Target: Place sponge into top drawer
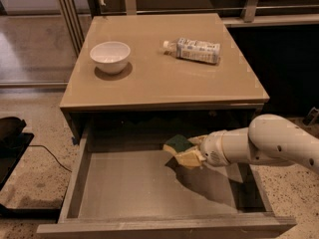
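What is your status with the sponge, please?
Gripper shut on sponge, over open top drawer. Not yet released. Bowl, bottle on tabletop, not in the way.

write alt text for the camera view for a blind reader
The robot's tool holds a green-topped sponge over the open top drawer, near its back. On the table above sit a white bowl and a lying bottle.

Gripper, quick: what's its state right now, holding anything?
Gripper: shut on the sponge, holding it above the floor of the open top drawer.
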